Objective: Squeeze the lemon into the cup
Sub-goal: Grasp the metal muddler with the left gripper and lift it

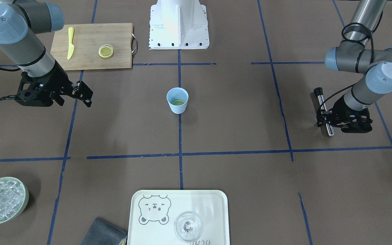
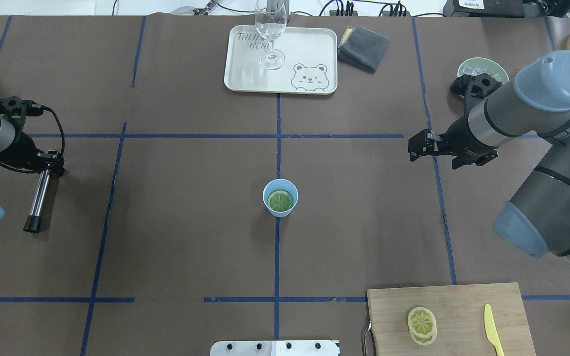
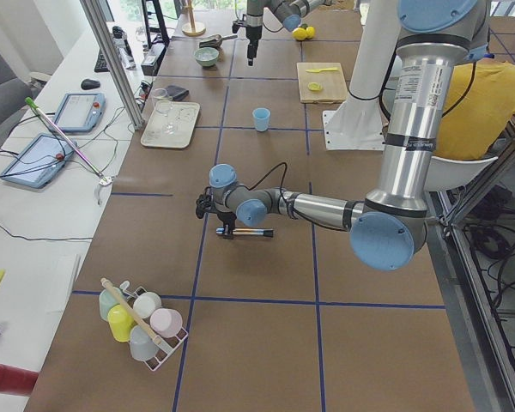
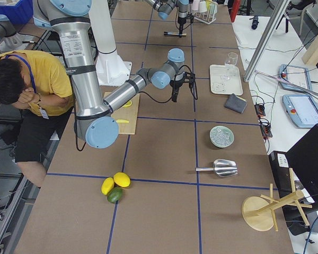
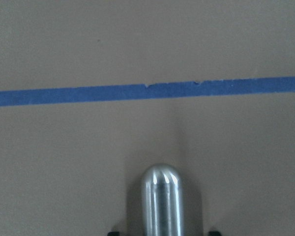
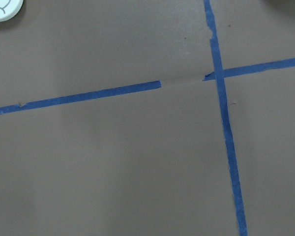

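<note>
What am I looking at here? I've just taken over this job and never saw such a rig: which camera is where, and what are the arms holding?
These are two robot arms at one table, each ending in a two-finger gripper. Four pictures come from fixed cameras: one facing the robot, one over its shoulders, one at each table end. The other two look down from the wrists at the table. The left gripper is closing on a metal rod. The right gripper is open and empty. Mid-table stands the cup with the lime slice lying inside. A lemon slice and a yellow knife lie on the cutting board; a glass stands on the tray.
</note>
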Robot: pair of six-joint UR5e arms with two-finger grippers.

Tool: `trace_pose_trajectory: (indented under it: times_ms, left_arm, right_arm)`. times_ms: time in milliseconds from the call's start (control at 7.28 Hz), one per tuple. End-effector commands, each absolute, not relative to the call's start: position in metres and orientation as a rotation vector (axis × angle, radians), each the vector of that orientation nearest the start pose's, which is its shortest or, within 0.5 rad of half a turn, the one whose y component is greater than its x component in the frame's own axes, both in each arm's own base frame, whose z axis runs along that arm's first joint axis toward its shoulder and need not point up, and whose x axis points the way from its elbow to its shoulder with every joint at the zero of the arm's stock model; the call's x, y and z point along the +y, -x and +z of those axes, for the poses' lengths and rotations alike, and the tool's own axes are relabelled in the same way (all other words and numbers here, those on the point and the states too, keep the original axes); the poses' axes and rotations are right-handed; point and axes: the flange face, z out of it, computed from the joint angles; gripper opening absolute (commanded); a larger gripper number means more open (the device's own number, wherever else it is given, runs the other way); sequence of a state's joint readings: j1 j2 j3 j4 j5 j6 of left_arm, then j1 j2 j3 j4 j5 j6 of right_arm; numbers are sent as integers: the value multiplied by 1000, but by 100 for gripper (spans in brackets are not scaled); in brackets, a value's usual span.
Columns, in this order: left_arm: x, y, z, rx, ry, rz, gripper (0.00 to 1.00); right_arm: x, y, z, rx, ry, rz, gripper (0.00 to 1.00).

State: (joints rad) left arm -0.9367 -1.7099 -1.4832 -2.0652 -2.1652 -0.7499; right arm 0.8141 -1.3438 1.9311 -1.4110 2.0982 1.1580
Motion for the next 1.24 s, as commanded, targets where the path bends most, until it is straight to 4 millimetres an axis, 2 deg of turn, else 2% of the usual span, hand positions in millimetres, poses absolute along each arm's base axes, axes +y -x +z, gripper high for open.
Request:
trace_pose_trajectory:
  times_ms: [0,412,550,687,825,962,1100]
  left_arm:
    - [-513,-282,572,791,-52,62,0]
    - [-514,-283,540,826,-99,79,0]
    - [-514,-283,539,829,-97,70,0]
    - [-511,-281,503,873,-144,90,0]
    - [-504,-277,458,913,-210,127,0]
    - [-494,-313,388,989,-285,221,0]
    - [-470,-366,326,1068,-325,329,0]
  right_arm:
    - [-460,320,355,-885,-9,179,100]
    - [-461,321,362,-874,-3,181,100]
    - [-462,323,364,-871,0,183,100]
    - [-462,322,362,-877,-6,178,100]
    - [-460,319,352,-893,-19,173,100]
    - [-461,312,346,-903,-33,178,100]
    - [-463,304,351,-897,-34,188,100]
